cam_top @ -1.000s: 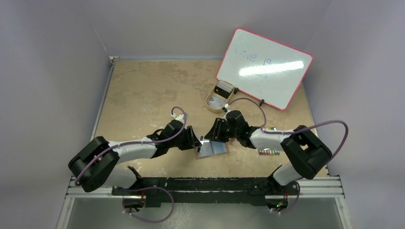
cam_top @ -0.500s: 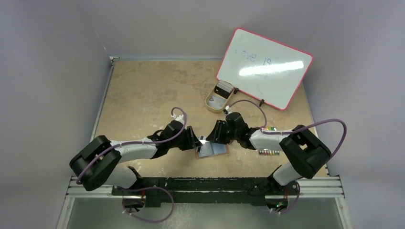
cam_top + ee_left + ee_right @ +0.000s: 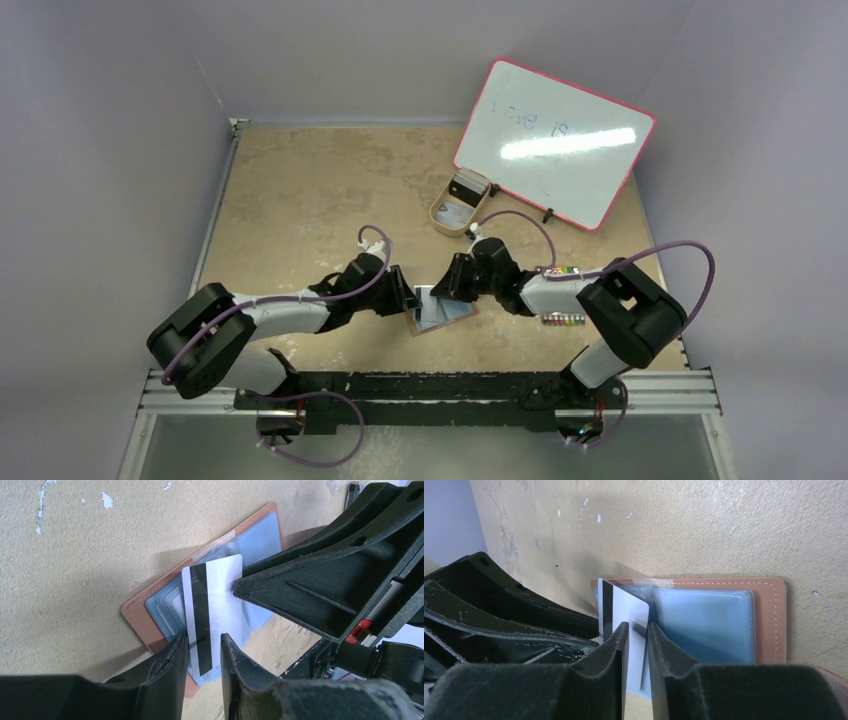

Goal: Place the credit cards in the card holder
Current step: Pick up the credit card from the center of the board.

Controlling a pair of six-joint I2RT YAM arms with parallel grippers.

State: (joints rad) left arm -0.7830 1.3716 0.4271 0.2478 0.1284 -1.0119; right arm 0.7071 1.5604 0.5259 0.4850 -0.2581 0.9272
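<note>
The card holder [image 3: 455,316] lies open on the table between the two arms, brown leather [image 3: 136,614] with blue clear sleeves [image 3: 704,620] inside. One of the credit cards [image 3: 217,602], white with a black stripe, rests slanted over its left half [image 3: 624,607]. My left gripper [image 3: 204,639] hangs over the card's near end with a narrow gap between its fingers and nothing pinched. My right gripper [image 3: 638,626] comes from the other side, its jaws also narrowly apart over the card. One right fingertip [image 3: 239,586] touches the card's edge. Both grippers [image 3: 408,296] [image 3: 448,287] meet at the holder.
A pink-framed whiteboard [image 3: 553,140] leans at the back right. In front of it is a tan oval tray [image 3: 440,216] with a small item in it. A pack of coloured markers [image 3: 563,320] lies under the right arm. The table's near edge is a little way in front of the holder.
Both pairs of jaws have narrowed. The right gripper has shifted slightly left and lower over the holder. The card now lies lower against the sleeves.
</note>
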